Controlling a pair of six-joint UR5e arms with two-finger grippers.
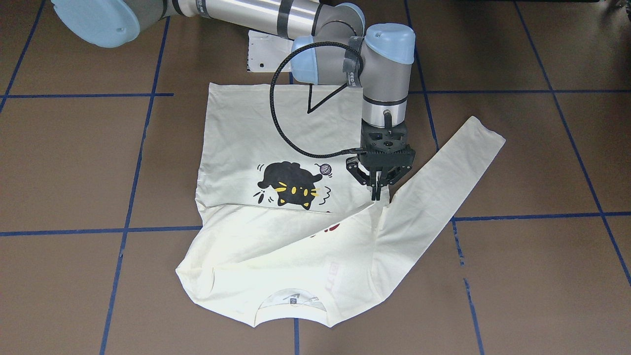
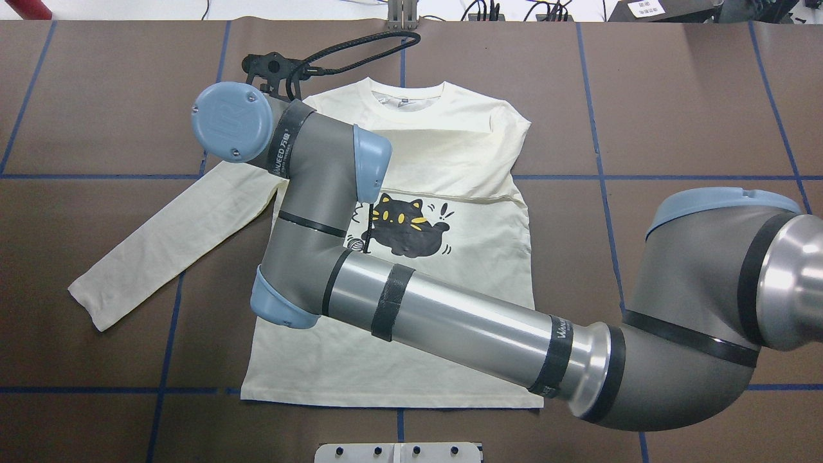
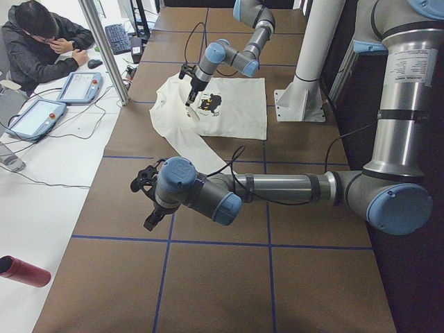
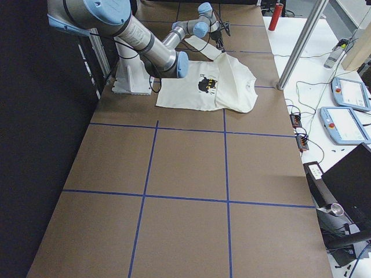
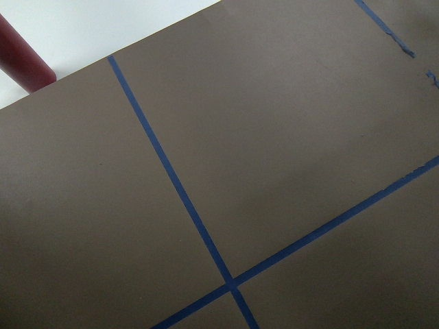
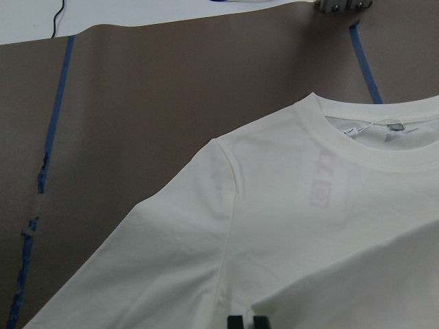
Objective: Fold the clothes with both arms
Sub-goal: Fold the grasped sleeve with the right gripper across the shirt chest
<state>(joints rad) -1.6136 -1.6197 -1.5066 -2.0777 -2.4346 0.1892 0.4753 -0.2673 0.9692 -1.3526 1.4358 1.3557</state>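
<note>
Cream-white T-shirt [image 1: 236, 128] lay flat on the brown table [image 1: 532, 148], print side up, collar [image 1: 293, 301] toward the operators' side. The black cat print [image 1: 291, 185] was uncovered; a folded layer of cloth lay across the chest between cat and collar, hiding all but a scrap of the red lettering [image 1: 333, 228]. One sleeve [image 1: 458, 162] stretched out diagonally on the robot's left side.

The right arm reached across the shirt. The right gripper [image 1: 377, 195] pointed down beside the cat print, at the corner of the folded layer where the sleeve began. Its fingers [image 6: 236, 321] were pressed together, apparently pinching the cloth edge, though the contact was small in every view.

The left gripper [image 3: 152, 218] hung above bare table crossed by blue tape lines [image 5: 178, 192], well apart from the shirt. Whether its fingers were spread could not be told.
</note>
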